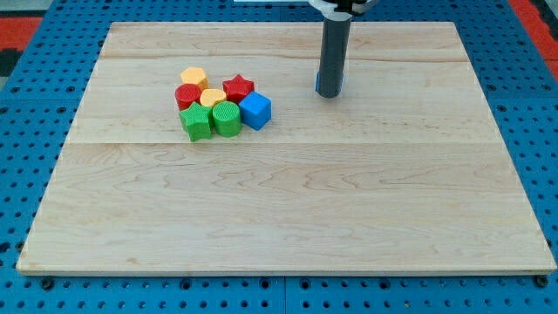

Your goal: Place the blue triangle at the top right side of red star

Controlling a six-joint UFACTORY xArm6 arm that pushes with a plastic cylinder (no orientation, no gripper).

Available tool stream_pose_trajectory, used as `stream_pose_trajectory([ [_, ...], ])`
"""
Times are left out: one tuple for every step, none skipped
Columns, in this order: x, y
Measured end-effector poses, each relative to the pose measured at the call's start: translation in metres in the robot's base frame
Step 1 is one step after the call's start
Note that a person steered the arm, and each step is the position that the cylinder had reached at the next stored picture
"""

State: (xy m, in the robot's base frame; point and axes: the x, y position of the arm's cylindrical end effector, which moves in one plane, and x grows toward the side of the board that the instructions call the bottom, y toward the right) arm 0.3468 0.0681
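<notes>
The red star (238, 87) lies at the upper right of a tight cluster of blocks on the wooden board's (288, 218) left-centre. A blue block (255, 110), which looks like a cube, touches the star's lower right. My tip (330, 93) rests on the board to the right of the cluster, about a rod's width or more from the star and level with it. A bit of blue shows at the rod's lower end; I cannot tell whether it is a block. No clear blue triangle shows.
The cluster also holds a yellow hexagon (193, 77), a red round block (187, 95), a yellow heart (212, 96), a green star (196, 123) and a green cylinder (226, 118). A blue pegboard (26, 131) surrounds the board.
</notes>
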Motion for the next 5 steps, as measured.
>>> stream_pose_trajectory([
  [-0.007, 0.001],
  [-0.009, 0.011],
  [-0.010, 0.041],
  [-0.013, 0.050],
  [-0.020, 0.050],
])
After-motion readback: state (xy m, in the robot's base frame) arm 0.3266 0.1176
